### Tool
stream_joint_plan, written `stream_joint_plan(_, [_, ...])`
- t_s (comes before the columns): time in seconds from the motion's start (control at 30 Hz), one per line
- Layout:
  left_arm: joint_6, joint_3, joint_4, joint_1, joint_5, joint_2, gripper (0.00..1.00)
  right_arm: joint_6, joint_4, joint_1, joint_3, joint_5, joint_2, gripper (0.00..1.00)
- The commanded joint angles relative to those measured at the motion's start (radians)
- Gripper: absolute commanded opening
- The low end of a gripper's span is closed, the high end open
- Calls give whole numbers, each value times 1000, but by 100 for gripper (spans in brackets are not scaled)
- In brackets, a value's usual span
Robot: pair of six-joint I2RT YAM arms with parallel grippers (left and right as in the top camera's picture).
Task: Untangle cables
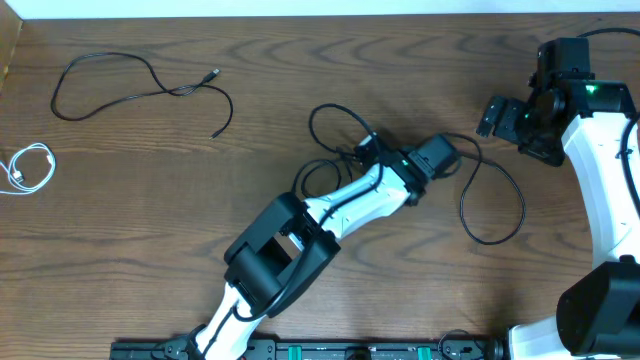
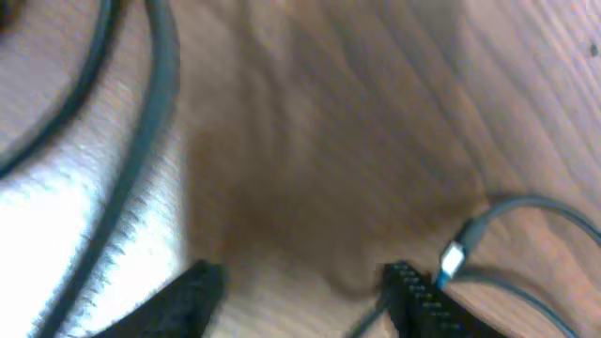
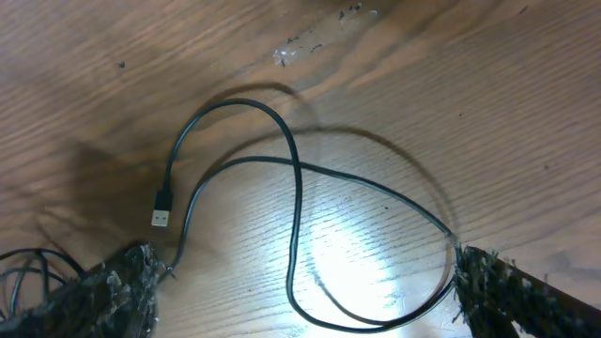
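One long black cable point(image 1: 140, 90) lies spread out at the back left, and the white cable point(image 1: 28, 168) is coiled at the far left edge. A second black cable point(image 1: 492, 205) loops across the table's middle. My left gripper point(image 1: 368, 150) is low over its tangled left loops. In the left wrist view the left gripper point(image 2: 305, 296) has its jaws apart over bare wood, with a thin strand and a plug end point(image 2: 454, 258) beside the right finger point(image 2: 418, 296). My right gripper point(image 3: 305, 300) is wide open above this cable's point(image 3: 296, 216) right loop and USB plug point(image 3: 161, 211).
The right arm point(image 1: 600, 150) stands along the right edge, its gripper point(image 1: 497, 115) at the back right. The left arm point(image 1: 290, 240) reaches diagonally from the front centre. The arms' mounting rail point(image 1: 330, 350) lines the front edge.
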Motion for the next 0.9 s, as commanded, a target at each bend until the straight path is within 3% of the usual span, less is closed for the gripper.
stream_joint_plan(0.0, [2, 5, -12, 21, -24, 19, 41, 12, 3, -1, 0, -3, 6, 99])
stream_joint_plan(0.17, [34, 5, -16, 20, -14, 18, 15, 12, 6, -1, 0, -3, 6, 99])
stream_joint_plan(0.23, [88, 5, -15, 18, -2, 15, 9, 11, 6, -1, 0, -3, 6, 99])
stream_joint_plan(0.5, [336, 7, -15, 39, 108, -121, 8, 12, 10, -1, -1, -3, 6, 99])
stream_joint_plan(0.87, [684, 7, -4, 122, 175, -554, 8, 12, 10, 1, -1, -3, 6, 99])
